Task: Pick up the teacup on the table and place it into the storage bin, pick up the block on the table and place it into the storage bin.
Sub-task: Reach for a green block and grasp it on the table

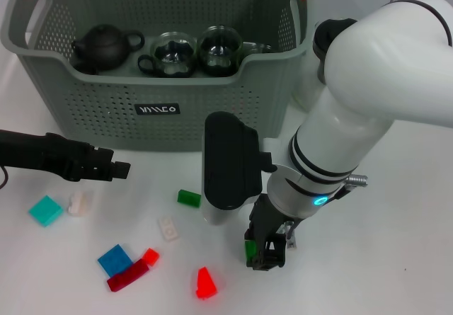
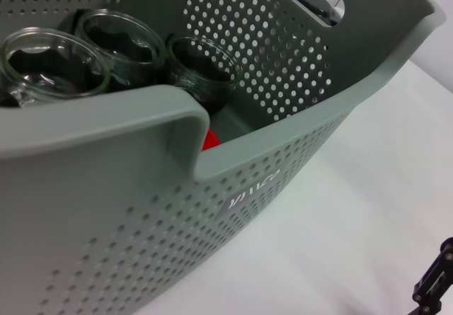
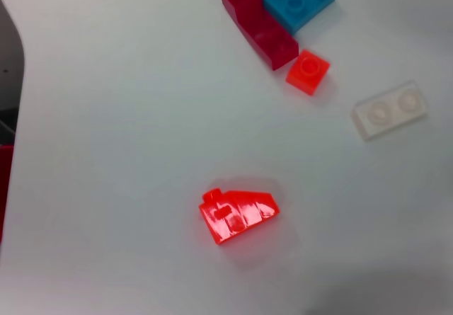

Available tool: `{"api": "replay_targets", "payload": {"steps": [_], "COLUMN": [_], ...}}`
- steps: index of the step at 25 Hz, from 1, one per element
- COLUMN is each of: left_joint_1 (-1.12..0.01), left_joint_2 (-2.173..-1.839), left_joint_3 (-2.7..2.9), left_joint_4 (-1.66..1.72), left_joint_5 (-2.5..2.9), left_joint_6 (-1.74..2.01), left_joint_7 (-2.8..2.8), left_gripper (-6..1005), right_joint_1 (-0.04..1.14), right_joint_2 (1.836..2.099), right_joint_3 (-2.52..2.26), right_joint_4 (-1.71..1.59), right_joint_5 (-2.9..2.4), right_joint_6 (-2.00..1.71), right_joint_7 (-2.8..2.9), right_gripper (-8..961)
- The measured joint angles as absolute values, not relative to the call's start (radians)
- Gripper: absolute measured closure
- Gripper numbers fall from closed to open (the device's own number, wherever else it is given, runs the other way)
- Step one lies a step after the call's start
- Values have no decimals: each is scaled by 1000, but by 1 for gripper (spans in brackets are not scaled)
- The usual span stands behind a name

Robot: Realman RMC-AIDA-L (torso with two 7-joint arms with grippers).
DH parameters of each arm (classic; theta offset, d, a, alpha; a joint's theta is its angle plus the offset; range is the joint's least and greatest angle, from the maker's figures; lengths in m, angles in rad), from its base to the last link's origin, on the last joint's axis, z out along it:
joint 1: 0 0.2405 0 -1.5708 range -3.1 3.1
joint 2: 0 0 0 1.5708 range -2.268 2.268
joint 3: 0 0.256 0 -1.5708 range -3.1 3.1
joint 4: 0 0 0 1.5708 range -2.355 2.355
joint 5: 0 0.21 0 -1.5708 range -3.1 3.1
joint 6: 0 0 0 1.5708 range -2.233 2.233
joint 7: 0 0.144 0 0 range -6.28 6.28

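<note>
The grey storage bin [image 1: 106, 110] stands at the back of the table. It holds a black teapot [image 1: 105, 46] and three glass teacups [image 1: 173, 53]; the left wrist view shows the teacups [image 2: 202, 67] close up behind the bin's wall [image 2: 106, 209]. No teacup shows on the table. My right gripper [image 1: 263, 250] hangs just above the table in front of the bin, shut on a small green block [image 1: 250, 249]. A red sloped block [image 3: 237, 214] lies on the table near it. My left gripper [image 1: 119, 168] hovers at the left, in front of the bin.
Loose blocks lie on the white table: green [image 1: 189, 198], white [image 1: 168, 228], teal [image 1: 46, 210], pale [image 1: 79, 203], blue [image 1: 113, 260], dark red [image 1: 127, 276] and small orange [image 1: 149, 256]. Something red [image 2: 209, 140] shows inside the bin.
</note>
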State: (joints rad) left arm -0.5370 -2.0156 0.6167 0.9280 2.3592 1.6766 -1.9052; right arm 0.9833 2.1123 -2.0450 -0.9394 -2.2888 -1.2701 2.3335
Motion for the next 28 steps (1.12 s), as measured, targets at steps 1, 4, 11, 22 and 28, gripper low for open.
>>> {"api": "replay_targets", "payload": {"steps": [1,4,11,22,28], "left_joint_1": [-537,-537,-537,-534,-532], "left_joint_2": [-2016,-2016,-2016,-2016,-2016], "left_joint_3": [617,617,617,617,617], "left_joint_4": [928,928,928,928,928], "left_joint_5": [2359,2359,2359,2359,2359], "left_joint_6": [1677,1677,1677,1677,1677], "left_joint_7": [-1905,-1905,-1906,-1907,-1907], "left_gripper": [432,432,432,432,432], "right_joint_1": [983,983,984,986,987], "right_joint_2": [2112,2112,2109,2109,2106], "right_joint_3": [-2044,-2043,-2011,-2002,-1985], "right_joint_4": [-941,-944,-959,-969,-999], "right_joint_5": [-2289,-2288,-2287,-2288,-2293], "right_joint_6": [-1270,-1272,-1299,-1314,-1347], "right_joint_7": [2334,2335,2338,2342,2342], "right_gripper": [566,577,601,624,624]}}
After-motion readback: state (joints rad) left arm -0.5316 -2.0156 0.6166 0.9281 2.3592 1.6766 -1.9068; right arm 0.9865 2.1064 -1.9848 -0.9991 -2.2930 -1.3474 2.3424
